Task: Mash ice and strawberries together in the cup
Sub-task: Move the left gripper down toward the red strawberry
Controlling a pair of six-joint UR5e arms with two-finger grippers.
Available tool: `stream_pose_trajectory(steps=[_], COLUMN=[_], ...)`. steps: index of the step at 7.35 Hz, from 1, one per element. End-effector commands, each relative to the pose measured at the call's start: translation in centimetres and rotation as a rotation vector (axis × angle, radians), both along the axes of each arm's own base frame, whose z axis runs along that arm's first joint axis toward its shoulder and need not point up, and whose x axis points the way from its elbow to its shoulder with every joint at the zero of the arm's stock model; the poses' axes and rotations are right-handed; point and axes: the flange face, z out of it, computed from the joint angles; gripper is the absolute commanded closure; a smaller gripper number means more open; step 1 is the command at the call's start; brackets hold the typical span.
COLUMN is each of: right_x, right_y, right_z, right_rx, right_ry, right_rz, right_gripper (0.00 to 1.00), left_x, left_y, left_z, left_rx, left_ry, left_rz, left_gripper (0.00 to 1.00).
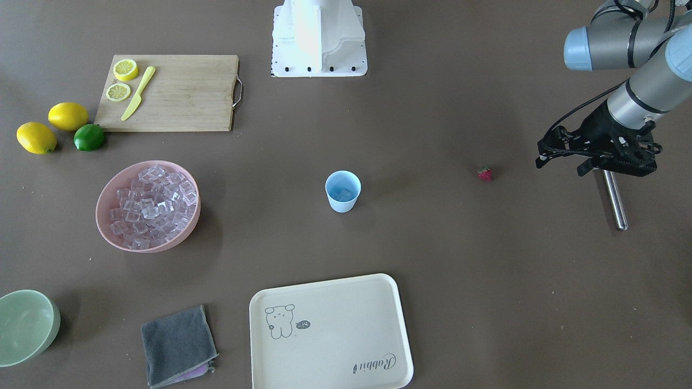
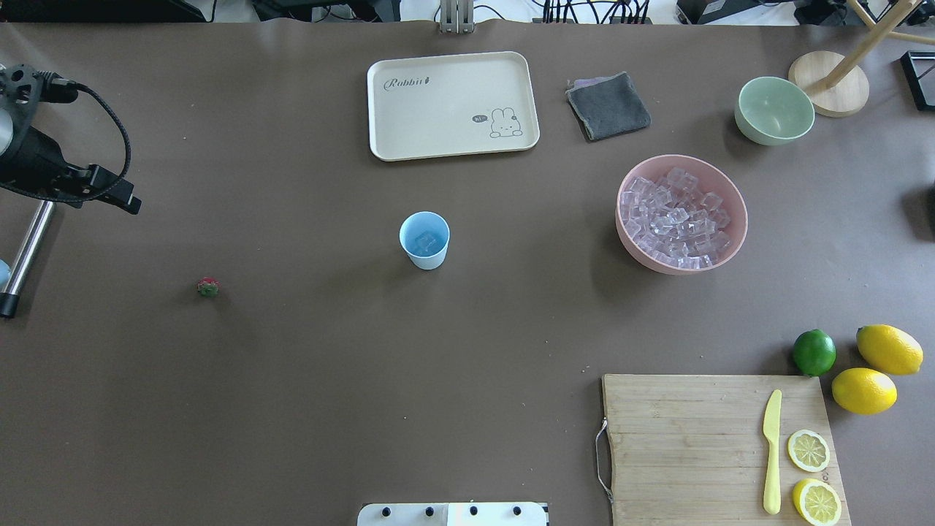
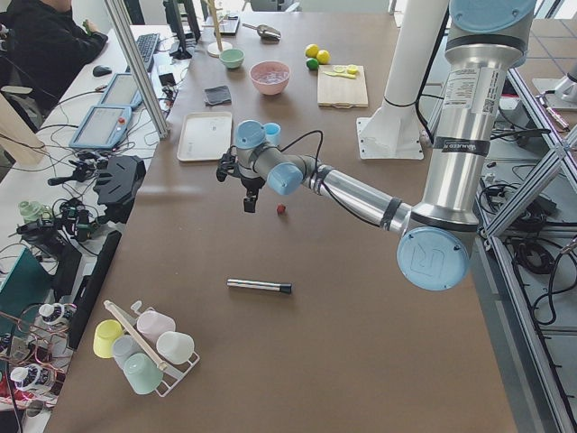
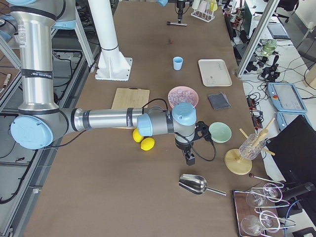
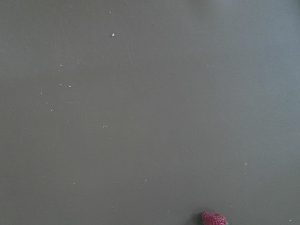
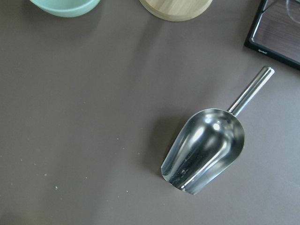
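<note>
The light blue cup stands upright mid-table with a clear ice cube or two inside. More ice fills a pink bowl. A tiny red strawberry lies alone on the table. My left gripper hovers beyond the strawberry and away from the cup; its fingers look spread and hold nothing. A metal rod lies under it. My right gripper shows only in the exterior right view, above a steel scoop; it is open and holds nothing.
A cream tray and a grey cloth lie at the far side. A pale green bowl stands beside the cloth. The cutting board carries lemon slices and a yellow knife, with a lime and two lemons next to it.
</note>
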Motion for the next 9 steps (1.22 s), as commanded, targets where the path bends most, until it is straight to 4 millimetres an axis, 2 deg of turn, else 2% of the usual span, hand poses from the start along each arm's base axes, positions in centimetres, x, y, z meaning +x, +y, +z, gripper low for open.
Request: stream_pose_trajectory(steps=[1,2,4,5,6,7,9], right_x=[2.3,3.1,3.0,3.0,3.0,3.0,3.0], right_y=[1.2,1.4,1.0,0.5,1.1,1.0,0.6], right_z=[3.4,3.0,3.6,3.1,3.7,3.4,3.5], right_rx=[0.004,0.002,-0.046,-0.068,-0.082,-0.077,-0.091], right_ry=[0.011,0.006,0.001,-0.003,-0.003,-0.001,-0.005], right_rz=[-0.025,-0.005,-0.002,-0.003,-0.004,-0.004,-0.001], right_gripper=[0.01,0.01,0.01,0.01,0.01,0.01,0.01], left_x=[0.6,0.7,3.2,4.6,8.3,10.7,11.4], left_y=[-0.2,-0.2,0.6,1.1,2.0,2.9,3.3], left_z=[0.0,0.1,0.8,1.0,0.4,0.6,1.1], left_rx=[-0.003,-0.005,-0.012,-0.015,-0.001,0.029,0.034], left_ry=[0.000,-0.002,-0.006,0.009,0.019,-0.020,-0.037], left_rz=[0.006,0.008,0.051,0.045,0.041,0.026,0.031], left_gripper=[0.03,0.03,0.03,0.03,0.03,0.03,0.03])
